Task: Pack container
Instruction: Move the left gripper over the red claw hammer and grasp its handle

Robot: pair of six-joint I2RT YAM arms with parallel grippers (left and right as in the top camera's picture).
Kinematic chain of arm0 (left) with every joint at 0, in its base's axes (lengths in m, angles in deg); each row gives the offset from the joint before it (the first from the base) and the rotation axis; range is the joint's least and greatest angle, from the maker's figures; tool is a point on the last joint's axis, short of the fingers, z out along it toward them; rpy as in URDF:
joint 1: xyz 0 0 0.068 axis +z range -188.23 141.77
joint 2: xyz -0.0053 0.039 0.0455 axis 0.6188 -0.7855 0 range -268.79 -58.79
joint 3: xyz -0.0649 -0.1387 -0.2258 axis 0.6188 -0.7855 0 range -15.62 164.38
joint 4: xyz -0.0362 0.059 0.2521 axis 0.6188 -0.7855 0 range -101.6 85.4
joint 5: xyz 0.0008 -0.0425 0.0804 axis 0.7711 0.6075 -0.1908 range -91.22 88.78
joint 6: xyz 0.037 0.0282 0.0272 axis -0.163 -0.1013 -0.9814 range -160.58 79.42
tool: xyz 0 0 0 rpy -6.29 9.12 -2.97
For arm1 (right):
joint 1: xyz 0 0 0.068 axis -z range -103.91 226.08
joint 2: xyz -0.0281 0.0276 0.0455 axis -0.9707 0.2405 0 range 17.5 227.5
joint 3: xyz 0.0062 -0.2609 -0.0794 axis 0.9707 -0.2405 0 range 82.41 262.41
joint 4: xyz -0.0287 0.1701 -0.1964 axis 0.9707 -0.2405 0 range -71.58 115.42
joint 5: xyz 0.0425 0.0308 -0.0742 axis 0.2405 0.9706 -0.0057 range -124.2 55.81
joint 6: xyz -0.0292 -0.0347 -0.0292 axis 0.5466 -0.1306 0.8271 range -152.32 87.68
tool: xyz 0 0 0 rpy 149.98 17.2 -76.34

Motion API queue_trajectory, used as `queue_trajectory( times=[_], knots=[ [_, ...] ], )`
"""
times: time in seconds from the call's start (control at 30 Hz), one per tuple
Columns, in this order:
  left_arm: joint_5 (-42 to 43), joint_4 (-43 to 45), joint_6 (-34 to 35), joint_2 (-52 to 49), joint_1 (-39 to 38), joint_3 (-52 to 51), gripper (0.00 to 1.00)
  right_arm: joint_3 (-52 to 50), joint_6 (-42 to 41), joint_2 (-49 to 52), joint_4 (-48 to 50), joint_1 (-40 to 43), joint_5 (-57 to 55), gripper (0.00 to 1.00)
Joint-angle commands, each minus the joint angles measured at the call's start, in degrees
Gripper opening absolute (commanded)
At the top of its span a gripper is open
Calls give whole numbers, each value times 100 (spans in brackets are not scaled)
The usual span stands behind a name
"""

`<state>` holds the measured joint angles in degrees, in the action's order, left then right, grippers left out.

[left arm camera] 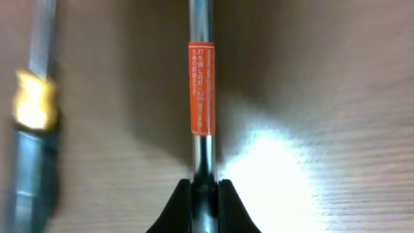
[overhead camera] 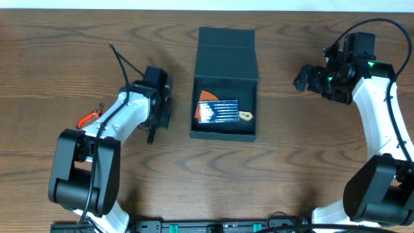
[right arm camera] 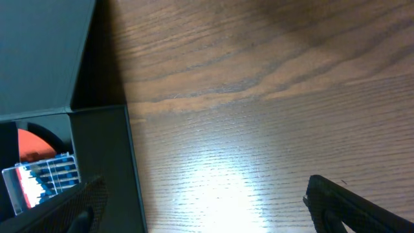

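Observation:
The container [overhead camera: 225, 71] is a dark teal-black box at the table's middle, with its flap lid open toward the back. Inside lie a blue pack of thin bits [overhead camera: 218, 111], an orange piece [overhead camera: 207, 97] and a small tan tag [overhead camera: 246, 116]. My left gripper [overhead camera: 160, 114] is left of the box. In the left wrist view it [left arm camera: 201, 188] is shut on a thin metal rod tool with an orange label [left arm camera: 201, 87], low over the wood. My right gripper [overhead camera: 304, 77] is open and empty to the right of the box. In the right wrist view it [right arm camera: 207, 210] is above bare wood beside the box wall [right arm camera: 107, 168].
A blurred tool with a gold collar and dark handle [left arm camera: 32, 129] lies left of the rod. Orange-handled pliers [overhead camera: 88, 118] lie by the left arm. A thin dark cable [overhead camera: 120, 61] rises from the left arm.

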<state>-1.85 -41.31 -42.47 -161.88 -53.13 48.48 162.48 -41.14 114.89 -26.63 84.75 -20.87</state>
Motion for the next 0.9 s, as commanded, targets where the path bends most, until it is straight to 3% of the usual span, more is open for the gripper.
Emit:
queue_trajectory(
  times=[0.0, 0.17, 0.53, 0.6, 0.7, 0.77, 0.87],
  knots=[
    [-186, -90, -592, 417, -9, 457, 6, 11, -98, 26, 0, 26, 22, 99],
    [-214, -164, -1259, 850, -7, 837, 6, 11, -98, 26, 2, 26, 22, 99],
    [-393, -444, -1287, 957, -7, 846, 6, 11, -98, 26, 0, 26, 22, 99],
    [-361, -442, -1283, 793, -7, 835, 14, 11, -98, 26, 0, 26, 22, 99],
    [-260, -396, -1198, 407, -9, 835, 42, 11, -101, 26, 2, 26, 22, 99],
    [-260, -341, -1130, 116, -7, 835, 54, 11, -101, 26, 0, 26, 22, 99],
    [-258, -243, -1102, -227, -7, 835, 60, 11, -101, 26, -2, 26, 22, 99]
  ],
)
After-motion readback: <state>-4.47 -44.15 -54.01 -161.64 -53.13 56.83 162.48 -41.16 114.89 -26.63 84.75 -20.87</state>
